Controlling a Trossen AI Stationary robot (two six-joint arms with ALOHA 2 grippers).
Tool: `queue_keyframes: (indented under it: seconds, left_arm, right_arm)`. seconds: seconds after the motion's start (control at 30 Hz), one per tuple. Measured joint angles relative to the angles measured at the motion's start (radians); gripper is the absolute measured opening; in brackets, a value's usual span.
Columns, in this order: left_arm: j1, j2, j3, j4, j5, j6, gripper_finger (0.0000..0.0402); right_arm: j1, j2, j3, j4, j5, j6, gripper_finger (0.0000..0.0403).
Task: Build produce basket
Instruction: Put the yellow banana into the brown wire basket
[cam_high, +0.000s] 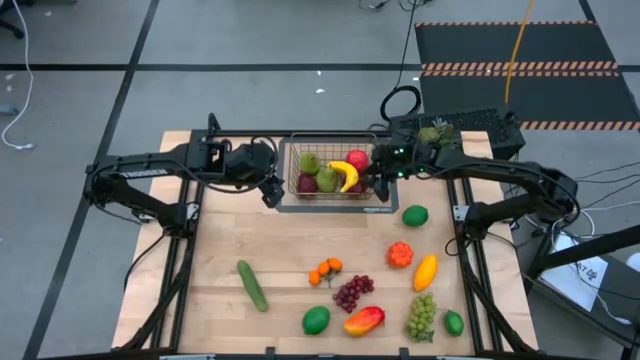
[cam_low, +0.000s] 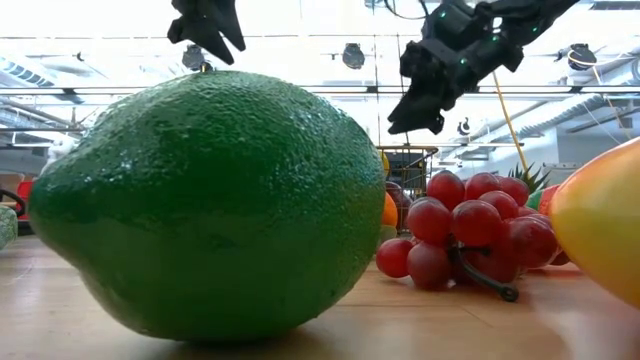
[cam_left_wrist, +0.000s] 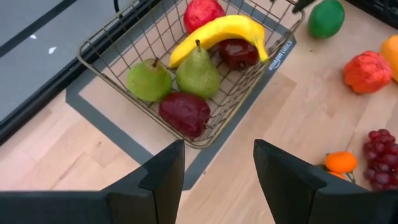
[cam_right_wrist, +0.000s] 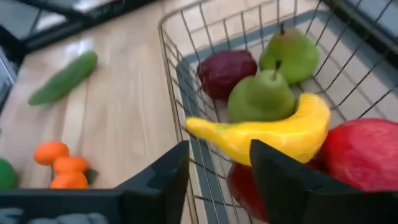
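The wire basket (cam_high: 292, 170) stands at the table's far middle on a grey mat. In it lie two green pears (cam_left_wrist: 198, 73), a banana (cam_right_wrist: 273, 134) and dark red apples (cam_left_wrist: 185, 112). More produce lies on the near half of the table: a cucumber (cam_high: 252, 285), oranges (cam_high: 325, 270), purple grapes (cam_high: 352, 293), limes (cam_high: 415, 215), a mango (cam_high: 363, 320) and green grapes (cam_high: 422, 315). My left gripper (cam_left_wrist: 217, 177) hangs open above the table by the basket's near left corner. My right gripper (cam_right_wrist: 217, 180) hangs open over the basket's near right corner, above the banana's tip, holding nothing.
A spiky green piece (cam_high: 435, 132) lies on dark equipment at the table's far right. An orange-red fruit (cam_high: 400, 255) and a yellow one (cam_high: 425, 270) lie right of centre. Bare wood (cam_high: 230, 230) shows between the basket and the produce, on the left.
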Motion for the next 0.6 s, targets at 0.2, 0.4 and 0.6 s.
queue_keyframes:
  seconds: [0.2, 0.4, 0.6]
  left_arm:
    - [0.011, 0.0, 0.0, 0.001, 0.0, 0.005, 0.0191]
    - [0.011, 0.0, 0.0, 0.001, 0.0, -0.016, 0.0191]
    - [0.011, 0.0, 0.0, 0.003, 0.0, -0.027, 0.0191]
  right_arm:
    - [0.009, 0.079, 0.0, 0.009, 0.017, -0.03, 0.0112]
    - [0.008, 0.118, 0.0, 0.018, 0.127, -0.056, 0.0085]
    - [0.0, 0.122, 0.0, 0.045, 0.199, -0.076, 0.0072]
